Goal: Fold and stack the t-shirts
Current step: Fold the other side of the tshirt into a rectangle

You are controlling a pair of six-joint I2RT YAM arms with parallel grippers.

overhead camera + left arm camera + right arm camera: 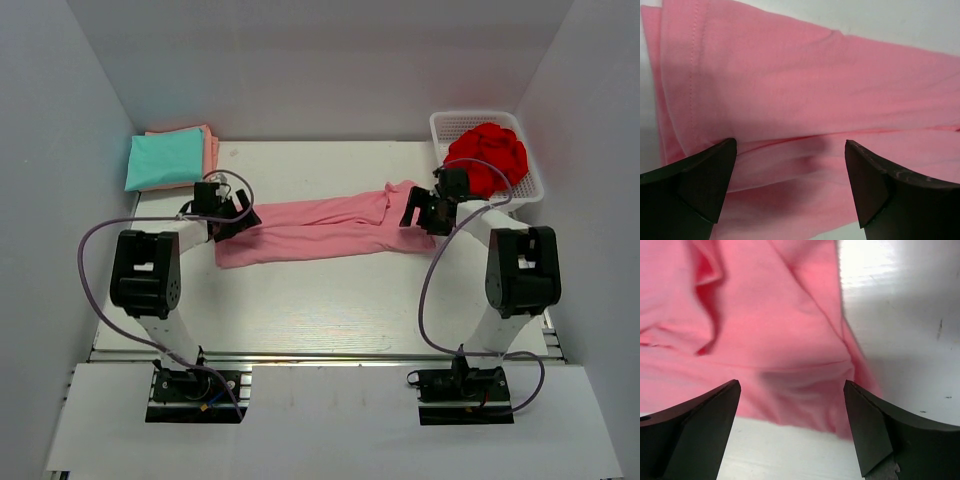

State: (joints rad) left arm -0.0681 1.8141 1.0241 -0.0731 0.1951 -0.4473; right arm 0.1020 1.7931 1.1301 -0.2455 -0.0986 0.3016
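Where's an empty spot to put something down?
Bare white tabletop lies between the long pink cloth t-shirt and the arm bases, and behind it between the folded teal t-shirt and the white plastic mesh basket. Crowded: the shirt's ends, under the left gripper and right gripper.

Pink t-shirt (320, 228), teal t-shirt (165, 160), white basket (440, 130).

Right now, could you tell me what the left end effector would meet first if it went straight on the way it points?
Most likely the pink t-shirt: its folded cloth fills the wrist view straight ahead of the open left end effector, though how near is hard to judge.
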